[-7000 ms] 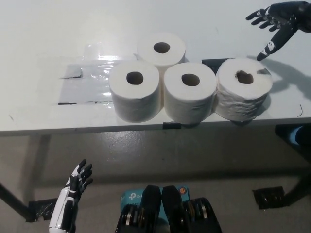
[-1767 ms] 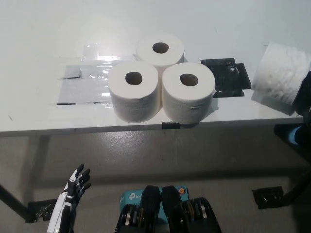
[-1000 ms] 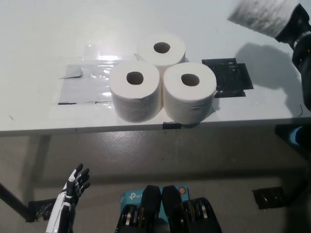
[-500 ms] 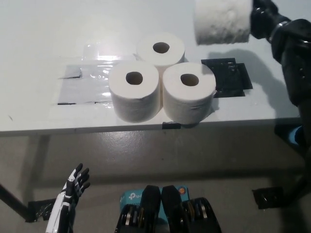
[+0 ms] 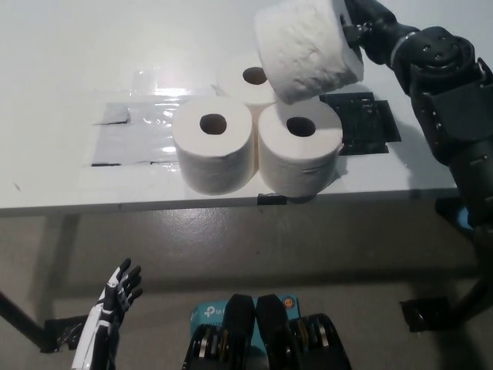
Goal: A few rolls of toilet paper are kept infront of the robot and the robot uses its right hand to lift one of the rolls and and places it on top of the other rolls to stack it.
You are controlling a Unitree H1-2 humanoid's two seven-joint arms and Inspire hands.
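Right hand (image 5: 362, 27) holds one roll (image 5: 306, 48) above three rolls (image 5: 254, 135).

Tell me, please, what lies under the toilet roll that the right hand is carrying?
Beneath the held roll stand three toilet rolls on the table; it partly covers the rear one. Right hand grips its end.

The black right robot hand (image 5: 363, 29) is gripping a toilet paper roll (image 5: 306, 48) on its side in the air, tilted, hanging over the three upright rolls (image 5: 258, 131) clustered on the white table (image 5: 69, 62). A black patch (image 5: 368, 119) is lying at three o'clock of the cluster. The white left robot hand (image 5: 119, 291) is resting at seven o'clock, below the table edge, fingers spread.
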